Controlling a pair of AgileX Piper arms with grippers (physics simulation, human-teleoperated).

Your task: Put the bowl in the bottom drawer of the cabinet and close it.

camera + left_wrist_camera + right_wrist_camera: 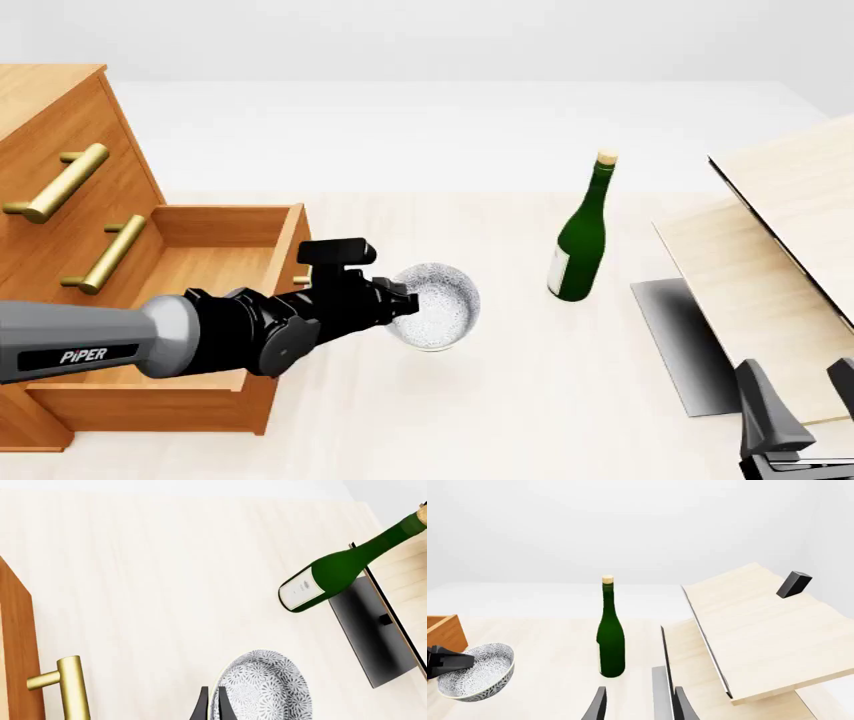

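front view high behind arms, wrist views share bottle (333,572)

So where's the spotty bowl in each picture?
Left wrist view: the bowl sits at the lower edge, beside the left gripper's fingertips.
Front view: the bowl is mid-picture, tilted, held up at the left arm's tip, right of the open bottom drawer.
Right wrist view: the bowl is lower left.
Shared landmark: the green bottle.
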